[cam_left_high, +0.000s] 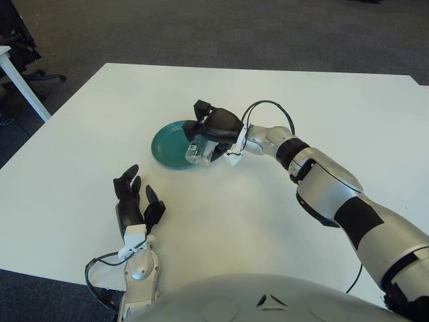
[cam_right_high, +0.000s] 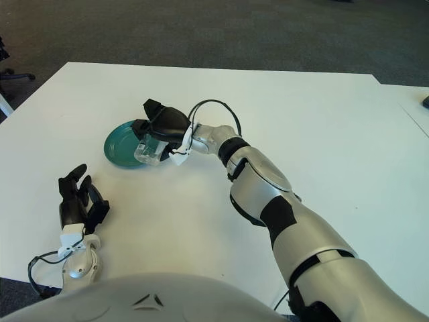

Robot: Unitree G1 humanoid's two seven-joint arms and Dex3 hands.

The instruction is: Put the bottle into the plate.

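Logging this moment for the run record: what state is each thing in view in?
bottle: clear, tilted, held over the plate's right edge.
plate: teal, flat on the table.
right hand: closed around the bottle.
left hand: fingers open, holding nothing, near the table's front-left edge.

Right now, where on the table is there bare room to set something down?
Free: the far strip behind the plate, the wide right side beyond the right arm, and the near centre between left hand and right forearm. Crowded: the plate's right rim, where the right hand holds the bottle.
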